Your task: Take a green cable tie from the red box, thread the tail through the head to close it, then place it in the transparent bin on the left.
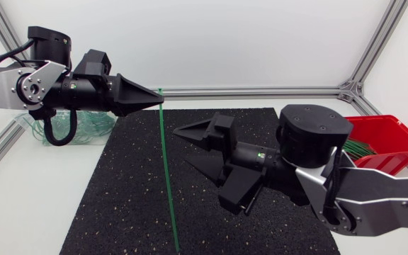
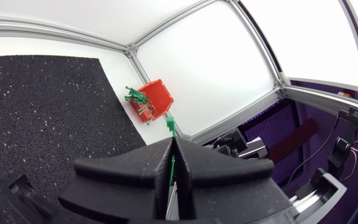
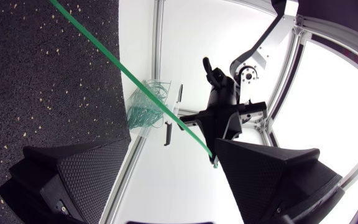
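Left wrist view: the left end effector is seen closed narrowly on the green cable tie, whose head end sticks out just past the fingertips. In the head view the tie is gripped near that end and runs in a straight line away from the tips over the black mat; whether its far end touches the mat cannot be told. The right end effector is held wide open just beside the tie, on the side away from the left arm, and nothing is touched by its fingers. In the right wrist view the tie is seen crossing ahead of the open fingers. The red box, with more green ties in it, is found behind the right end effector, past its arm. The transparent bin, with green ties inside, lies under the left arm on the white table.
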`<state>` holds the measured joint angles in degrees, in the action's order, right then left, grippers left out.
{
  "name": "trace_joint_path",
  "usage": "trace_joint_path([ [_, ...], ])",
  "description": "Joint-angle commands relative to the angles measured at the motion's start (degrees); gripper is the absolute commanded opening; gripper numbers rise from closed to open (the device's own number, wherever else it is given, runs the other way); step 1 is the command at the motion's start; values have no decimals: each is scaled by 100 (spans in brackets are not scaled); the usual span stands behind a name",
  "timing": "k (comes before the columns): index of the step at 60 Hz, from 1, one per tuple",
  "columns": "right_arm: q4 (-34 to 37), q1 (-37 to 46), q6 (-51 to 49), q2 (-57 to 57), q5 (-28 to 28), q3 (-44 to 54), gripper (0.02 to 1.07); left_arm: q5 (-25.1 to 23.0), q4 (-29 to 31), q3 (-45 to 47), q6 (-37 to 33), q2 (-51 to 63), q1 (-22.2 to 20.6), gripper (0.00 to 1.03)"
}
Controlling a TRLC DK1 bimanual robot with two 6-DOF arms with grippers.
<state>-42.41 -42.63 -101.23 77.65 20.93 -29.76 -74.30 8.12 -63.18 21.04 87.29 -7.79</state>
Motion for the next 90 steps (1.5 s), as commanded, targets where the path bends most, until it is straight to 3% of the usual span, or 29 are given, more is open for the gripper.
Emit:
trace_joint_path([
  [1, -232, -158, -503, 242, -27, 119, 104, -120, 41, -125, 111, 96, 76, 4],
  [7, -461, -360, -749, 418, 17, 216, 104, -137, 76, -63, 102, 96, 94, 4],
  [19, -470, -386, -1276, 383, 843, 445, 100, -172, 146, 16, 85, 122, 129, 4],
  [29, -531, -544, -1197, 392, 1194, 664, 100, -172, 155, 69, 41, 166, 94, 4],
  [33, -540, -518, -1101, 400, 1590, 682, 100, -172, 155, 86, 23, 201, 76, 4],
  [53, -566, -580, -1145, 752, 1941, 937, 101, -172, 164, 157, -21, 227, 32, 4],
  [70, -997, -597, -1101, 1297, 2082, 884, 92, -172, 216, 174, -21, 271, -3, 4],
  [80, -1067, -588, -1101, 1262, 2187, 928, 80, -172, 216, 148, -21, 342, -21, 4],
  [87, -1076, -562, -1136, 1244, 2231, 963, 66, -172, 216, 139, -21, 359, -29, 4],
  [90, -1076, -544, -1136, 1253, 2231, 989, 65, -172, 216, 139, -21, 359, -38, 4],
])
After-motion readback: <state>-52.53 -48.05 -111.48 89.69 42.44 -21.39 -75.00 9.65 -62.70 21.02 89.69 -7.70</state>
